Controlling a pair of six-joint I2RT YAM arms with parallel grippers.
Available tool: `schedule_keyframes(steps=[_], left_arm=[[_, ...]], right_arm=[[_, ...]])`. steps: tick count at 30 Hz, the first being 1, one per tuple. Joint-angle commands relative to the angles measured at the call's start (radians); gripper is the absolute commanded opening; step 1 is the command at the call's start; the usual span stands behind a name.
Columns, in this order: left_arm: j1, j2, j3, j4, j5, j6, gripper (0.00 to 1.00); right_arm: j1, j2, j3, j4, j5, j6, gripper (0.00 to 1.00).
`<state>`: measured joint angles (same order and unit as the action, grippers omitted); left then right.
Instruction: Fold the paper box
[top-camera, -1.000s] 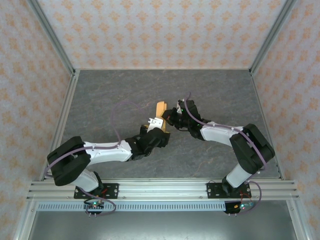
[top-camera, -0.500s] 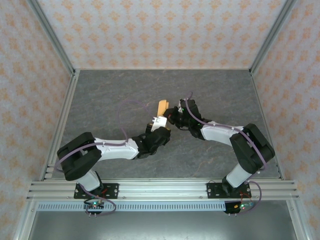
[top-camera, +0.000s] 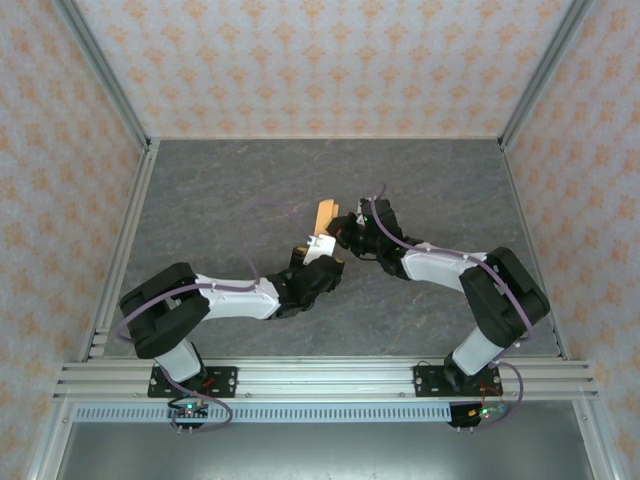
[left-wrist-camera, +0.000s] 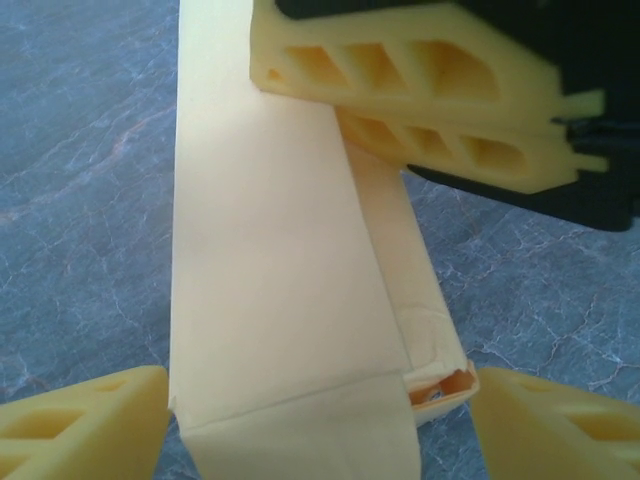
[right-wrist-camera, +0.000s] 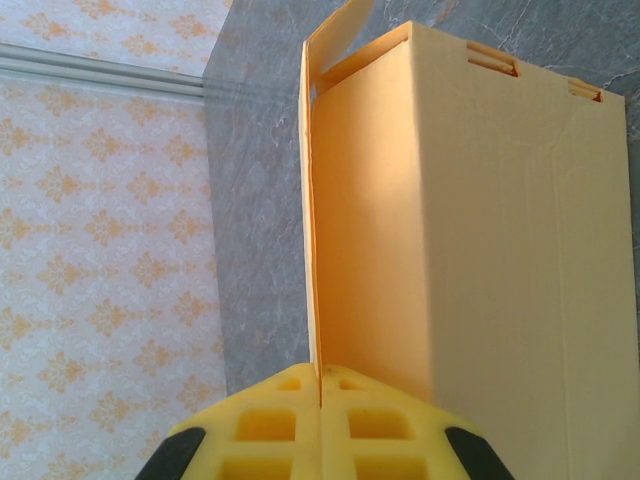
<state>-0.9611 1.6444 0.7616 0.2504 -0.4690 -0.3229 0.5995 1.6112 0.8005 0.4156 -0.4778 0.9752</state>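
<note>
The left arm reaches in from the left over the grey marbled counter toward its middle. The left fingers stand apart, one at each side of the near end of the paper box, just beside its corners (whether they touch the card I cannot tell). In the left wrist view the box's long axis runs straight away from the camera, from between those fingers to the top edge. It looks like a long, folded-up box of pale orange-tan card. It has one broad smooth face with a crease across the near end, a narrower panel along its right side, and a small open corner that is darker orange inside.

In the top view the box sits mid-counter between the tips of the two arms. It shows as a narrow orange strip, its long axis pointing roughly toward the far wall.

Just to its right, the right fingers are pressed flat together, clamped on a thin sheet of the box. The sheet's edge rises straight out of the seam between them. To the right of that edge spreads a broad, plain orange-tan face with two slots at its far edge. A flap curls over at the top. The right arm comes in from the right.
</note>
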Motion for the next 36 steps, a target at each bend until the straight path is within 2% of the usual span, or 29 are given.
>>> schedule_keyframes(steps=[1,5,10,17,29,36], left_arm=[[0.015,-0.046,-0.041,0.120,-0.030,0.046,0.81],[0.028,-0.072,-0.089,0.211,-0.026,0.091,0.83],[0.041,-0.075,-0.114,0.290,-0.017,0.129,0.82],[0.056,-0.048,-0.125,0.339,-0.010,0.132,0.66],[0.071,-0.043,-0.158,0.359,-0.002,0.133,0.47],[0.082,-0.073,-0.180,0.347,0.013,0.127,0.43]], right_arm=[[0.013,0.025,-0.002,-0.069,0.000,-0.008,0.00],[0.013,0.022,-0.005,-0.071,0.001,-0.008,0.00],[0.013,0.021,-0.007,-0.072,0.005,-0.009,0.00],[0.013,0.021,-0.008,-0.071,0.007,-0.009,0.00],[0.013,0.014,-0.003,-0.077,0.006,-0.012,0.00],[0.013,0.009,0.004,-0.081,0.006,-0.011,0.01]])
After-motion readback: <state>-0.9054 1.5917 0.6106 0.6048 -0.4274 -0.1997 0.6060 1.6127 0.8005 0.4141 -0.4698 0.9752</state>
